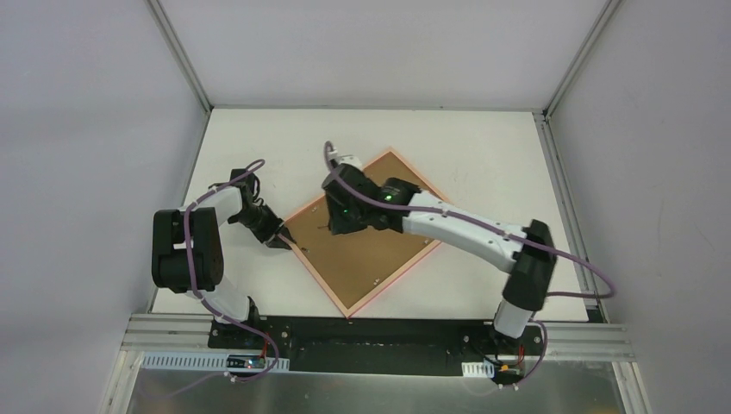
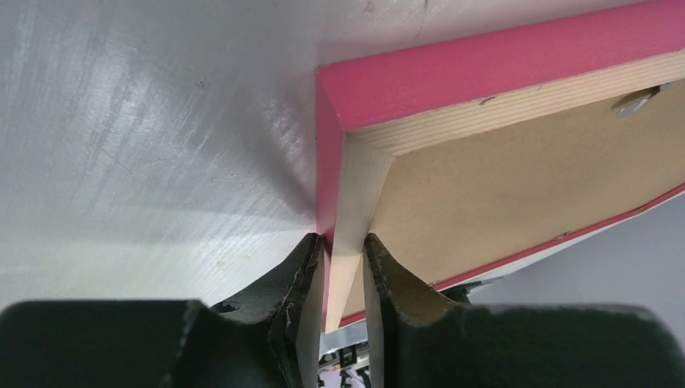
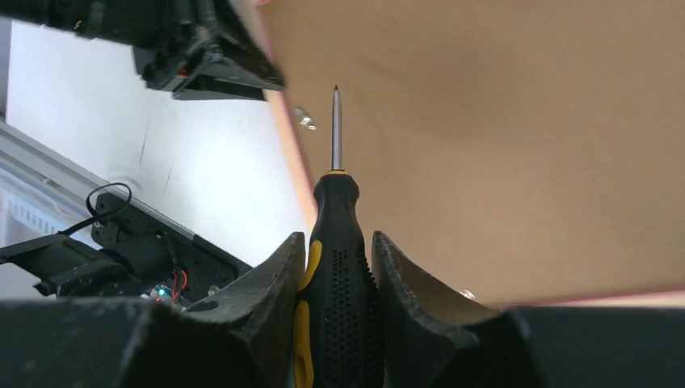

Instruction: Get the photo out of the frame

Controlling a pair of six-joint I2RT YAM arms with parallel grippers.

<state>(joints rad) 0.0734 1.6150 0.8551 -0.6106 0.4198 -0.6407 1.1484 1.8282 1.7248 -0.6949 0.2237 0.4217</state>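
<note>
The pink frame [image 1: 392,280] lies face down on the white table, turned like a diamond. Its brown backing board [image 1: 362,259] faces up, so the photo's printed side is hidden. My left gripper [image 1: 279,240] is at the frame's left corner; in the left wrist view it [image 2: 345,267] is shut on the frame's edge [image 2: 485,69] beside the backing board [image 2: 525,178]. My right gripper [image 1: 334,228] hovers over the board's left part. In the right wrist view it [image 3: 338,242] is shut on a black and yellow screwdriver [image 3: 338,283], tip pointing along the board [image 3: 501,145] near the frame's edge.
A small metal retaining tab [image 3: 304,120] sits at the board's edge near the screwdriver tip, and another [image 2: 638,101] shows in the left wrist view. White table [image 1: 483,147] lies around the frame, with walls on three sides and an aluminium rail [image 1: 388,345] at the near edge.
</note>
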